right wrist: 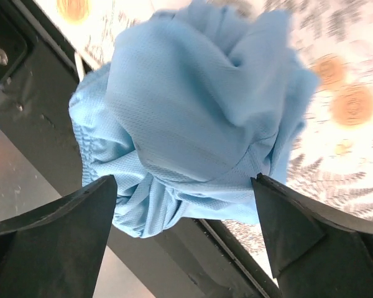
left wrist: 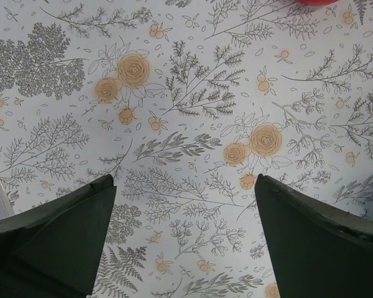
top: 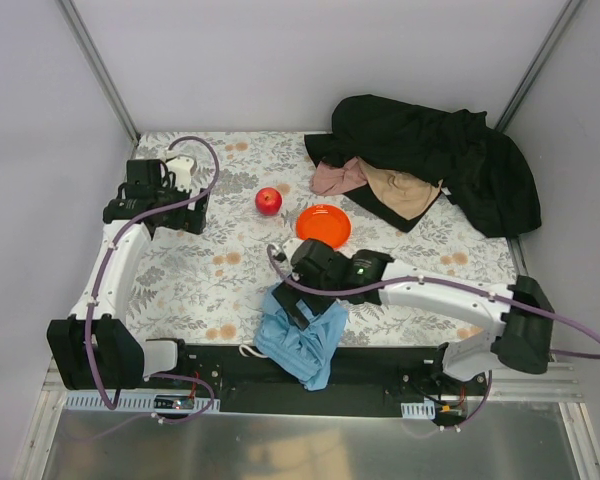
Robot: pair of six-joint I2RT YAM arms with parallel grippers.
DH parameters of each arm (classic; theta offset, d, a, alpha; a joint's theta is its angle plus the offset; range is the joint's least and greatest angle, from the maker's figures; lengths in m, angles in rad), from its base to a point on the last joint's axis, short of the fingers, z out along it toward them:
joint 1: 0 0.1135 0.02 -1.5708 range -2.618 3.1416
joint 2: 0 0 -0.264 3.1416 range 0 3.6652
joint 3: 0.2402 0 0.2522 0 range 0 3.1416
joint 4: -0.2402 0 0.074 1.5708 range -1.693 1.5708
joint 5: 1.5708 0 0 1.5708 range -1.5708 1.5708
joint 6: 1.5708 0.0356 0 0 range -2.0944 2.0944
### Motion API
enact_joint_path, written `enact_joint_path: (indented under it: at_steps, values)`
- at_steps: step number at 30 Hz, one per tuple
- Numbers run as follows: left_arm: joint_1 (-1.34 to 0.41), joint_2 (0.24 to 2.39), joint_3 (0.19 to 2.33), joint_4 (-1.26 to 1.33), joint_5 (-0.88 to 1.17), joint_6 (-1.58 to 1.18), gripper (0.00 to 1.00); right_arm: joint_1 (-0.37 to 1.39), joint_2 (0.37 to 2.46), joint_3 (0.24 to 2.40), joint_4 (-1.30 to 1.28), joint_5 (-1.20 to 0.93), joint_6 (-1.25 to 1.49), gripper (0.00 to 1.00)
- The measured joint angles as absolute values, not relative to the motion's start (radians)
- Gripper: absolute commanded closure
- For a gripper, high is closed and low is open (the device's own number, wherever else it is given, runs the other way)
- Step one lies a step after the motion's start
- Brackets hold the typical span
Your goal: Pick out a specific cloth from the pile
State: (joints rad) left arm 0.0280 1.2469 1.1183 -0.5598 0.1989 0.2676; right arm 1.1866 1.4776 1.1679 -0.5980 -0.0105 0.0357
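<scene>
The light sky-blue cloth lies bunched at the table's near edge, partly draped over the black base rail. In the right wrist view it fills the space just beyond the fingers. My right gripper is open above it, jaws wide apart and holding nothing. The pile is a large black fabric at the back right, with a pink cloth and a tan cloth on its front. My left gripper is open and empty over bare flowered tablecloth at the far left.
An orange plate and a red apple sit mid-table between the arms; the apple's edge shows at the top of the left wrist view. A black rail runs along the near edge. Walls enclose three sides.
</scene>
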Motion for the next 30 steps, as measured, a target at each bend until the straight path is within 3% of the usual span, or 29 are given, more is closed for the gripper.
enact_joint_path:
  at_steps: [4, 9, 14, 19, 24, 30]
  values:
    - [0.028, 1.246, 1.086, -0.551, 0.177, 0.273, 0.01, 1.108, 1.360, 1.168, -0.587, 0.039, 0.046, 0.01]
    - [0.035, 1.245, 1.008, -0.471, 0.117, 0.245, 0.01, 0.826, 1.261, 1.126, -0.522, 0.103, 0.114, 0.01]
    - [0.041, 1.234, 0.867, -0.329, 0.086, 0.196, 0.01, 0.530, 1.238, 0.973, -0.457, 0.187, 0.202, 0.01]
    - [0.041, 1.203, 0.687, -0.120, 0.036, 0.135, 0.01, 0.355, 1.201, 0.794, -0.377, 0.285, 0.263, 0.01]
    - [0.048, 1.204, 0.531, 0.089, -0.017, 0.064, 0.01, 0.270, 1.142, 0.640, -0.240, 0.434, 0.277, 0.01]
    - [0.048, 1.263, 0.500, 0.224, -0.122, -0.005, 0.01, 0.267, 1.129, 0.544, -0.109, 0.548, 0.279, 0.01]
